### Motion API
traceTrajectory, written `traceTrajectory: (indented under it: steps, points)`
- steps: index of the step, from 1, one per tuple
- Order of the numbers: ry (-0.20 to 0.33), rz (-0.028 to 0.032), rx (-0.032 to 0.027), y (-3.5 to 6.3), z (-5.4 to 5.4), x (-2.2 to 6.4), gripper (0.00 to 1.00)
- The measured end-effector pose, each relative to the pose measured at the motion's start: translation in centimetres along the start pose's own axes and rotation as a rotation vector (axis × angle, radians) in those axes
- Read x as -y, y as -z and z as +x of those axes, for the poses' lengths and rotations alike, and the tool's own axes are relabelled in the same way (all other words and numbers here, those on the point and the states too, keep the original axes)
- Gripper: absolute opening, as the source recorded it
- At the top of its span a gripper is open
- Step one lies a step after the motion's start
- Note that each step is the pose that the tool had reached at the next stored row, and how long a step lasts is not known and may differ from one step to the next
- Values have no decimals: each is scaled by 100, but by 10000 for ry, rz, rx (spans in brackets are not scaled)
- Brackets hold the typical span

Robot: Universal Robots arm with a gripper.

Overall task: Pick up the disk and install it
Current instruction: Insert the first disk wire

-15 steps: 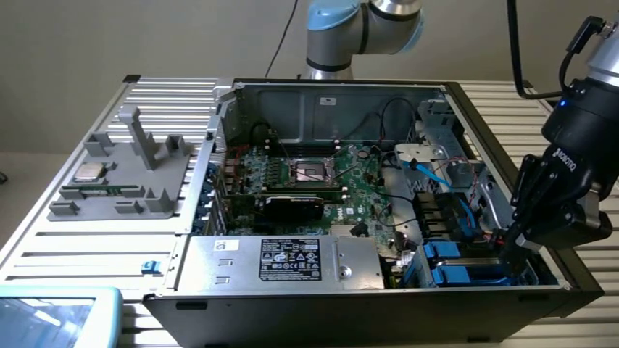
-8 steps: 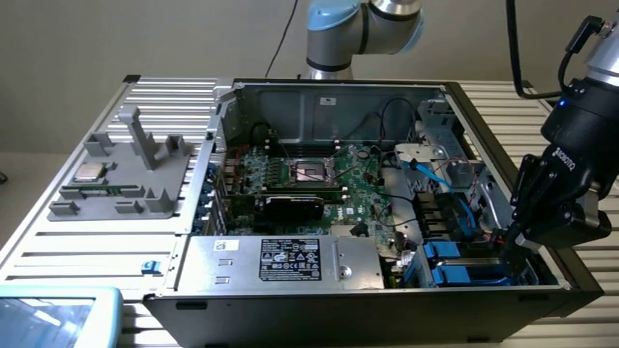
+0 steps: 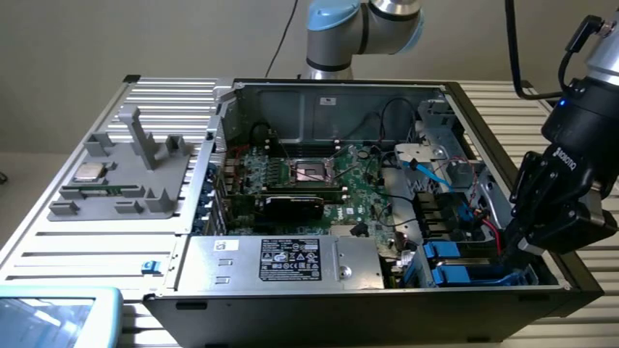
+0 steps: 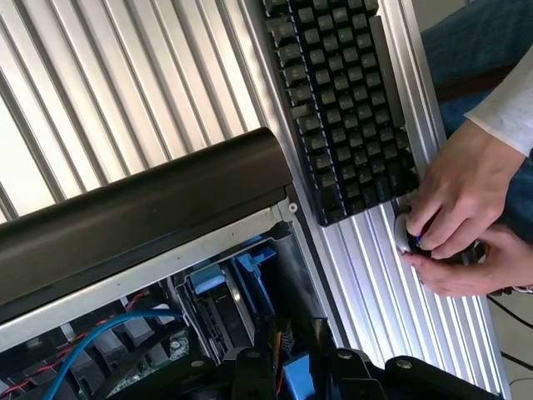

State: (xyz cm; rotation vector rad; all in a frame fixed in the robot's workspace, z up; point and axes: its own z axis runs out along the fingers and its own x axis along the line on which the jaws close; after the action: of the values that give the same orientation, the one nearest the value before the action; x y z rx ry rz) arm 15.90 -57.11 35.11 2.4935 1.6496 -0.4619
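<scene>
disk point(image 4: 296, 373) sits inside open computer case point(image 3: 338, 308), at its corner.

Computer case point(image 3: 367, 315): black. Motherboard point(image 3: 334, 181): green. Power supply point(image 3: 280, 261): grey metal, black label with white print. Disk point(image 3: 462, 275): bright blue frame. Gripper point(image 3: 511, 255): black, white lettering. Arm joint point(image 3: 349, 18): pale blue and silver. Table point(image 3: 58, 246): silver, ribbed stripes. Fixture tray point(image 3: 126, 177): grey. Keyboard point(image 4: 341, 100): black. Cable point(image 4: 92, 337): blue. Sleeve point(image 4: 510, 108): white.

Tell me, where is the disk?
The disk sits inside the computer case, in its near corner on the exterior view's right, right beside the claw.
</scene>
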Motion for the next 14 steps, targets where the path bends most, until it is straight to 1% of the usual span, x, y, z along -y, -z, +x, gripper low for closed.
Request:
traceTrajectory:
  steps: [1,6,8,9,12,14]
  points:
    - [1,0,0,2,0,0,30]
    - [-5,1,-1,24,-8,3,30]
    - [-7,2,-1,31,-11,3,32]
    - [-6,4,-4,36,-12,4,38]
    - [-3,13,-27,61,-20,6,38]
    - [2,21,-57,95,-31,8,38]
